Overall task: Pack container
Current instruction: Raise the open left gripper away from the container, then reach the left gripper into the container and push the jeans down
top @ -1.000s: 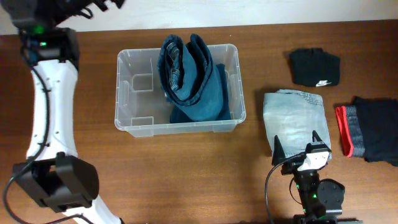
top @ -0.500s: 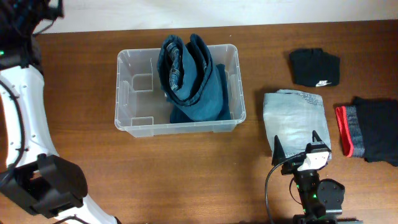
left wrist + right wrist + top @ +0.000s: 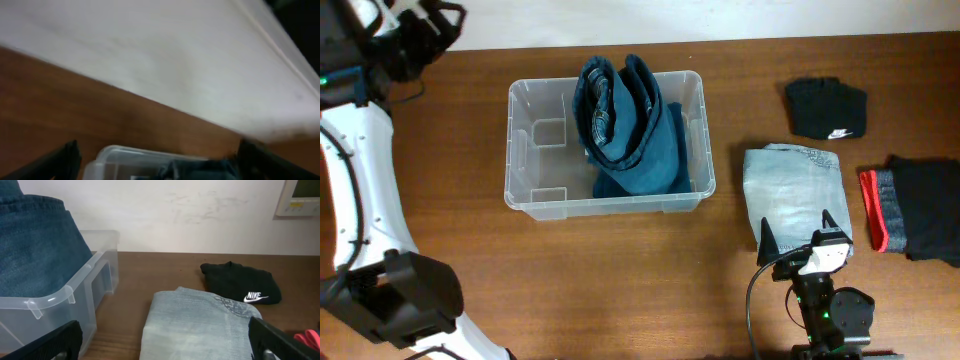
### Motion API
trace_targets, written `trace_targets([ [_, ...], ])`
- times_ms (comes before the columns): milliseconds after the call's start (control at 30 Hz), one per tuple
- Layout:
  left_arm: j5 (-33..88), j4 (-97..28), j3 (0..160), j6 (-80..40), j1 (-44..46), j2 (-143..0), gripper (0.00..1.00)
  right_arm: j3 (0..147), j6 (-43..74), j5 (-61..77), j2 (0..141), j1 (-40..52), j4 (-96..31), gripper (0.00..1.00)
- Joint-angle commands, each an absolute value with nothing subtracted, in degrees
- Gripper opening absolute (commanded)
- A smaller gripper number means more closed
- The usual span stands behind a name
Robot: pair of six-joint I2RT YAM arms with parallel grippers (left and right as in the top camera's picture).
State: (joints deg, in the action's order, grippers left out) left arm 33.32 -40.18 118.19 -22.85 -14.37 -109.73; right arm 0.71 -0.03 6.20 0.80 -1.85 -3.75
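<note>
I'm working in what is looking like a lab room: wooden table (image 3: 620, 280) sitting against a white wall (image 3: 200, 210), wall panel (image 3: 300, 197) showing upper right

My right gripper (image 3: 795, 222) sits low with its fingers spread wide. Folded pale jeans (image 3: 792, 185) fill the table straight ahead of it. Beyond them lies a black top (image 3: 826, 108), and to its right a black and red bundle (image 3: 910, 208). To its left is a strip of bare table (image 3: 730, 290), then the side of the clear bin (image 3: 620, 206). Blue jeans (image 3: 630, 125) stand in the bin's nearer half, and the farther half is open floor. My left gripper (image 3: 157, 155), fingers apart, has bare wood ahead, then the bin, with a white wall (image 3: 150, 45) behind.
</note>
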Motion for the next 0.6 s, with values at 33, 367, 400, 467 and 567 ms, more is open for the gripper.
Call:
trace_targets([
  [33,31.6,-45.3,127.2,-11.7,-9.3,-108.2,0.99,0.3,-0.2,7.0,0.3,-2.3,-3.8,0.99],
  [367,4.4,-61.1,135.3,2.7,8.7,-108.2,0.99,0.3,-0.2,7.0,0.3,-2.3,-3.8,0.98],
  [400,4.5,-61.4,135.3,2.7,10.1,-108.2,0.97,0.3,-0.2,7.0,0.3,-2.3,-3.8,0.99],
  [467,4.5,-61.8,135.3,2.7,13.2,-108.2,0.83,0.3,-0.2,7.0,0.3,-2.3,-3.8,0.99],
  [567,4.4,-61.8,135.3,2.7,18.2,-108.2,0.52,0.3,-0.2,7.0,0.3,-2.3,-3.8,0.98],
])
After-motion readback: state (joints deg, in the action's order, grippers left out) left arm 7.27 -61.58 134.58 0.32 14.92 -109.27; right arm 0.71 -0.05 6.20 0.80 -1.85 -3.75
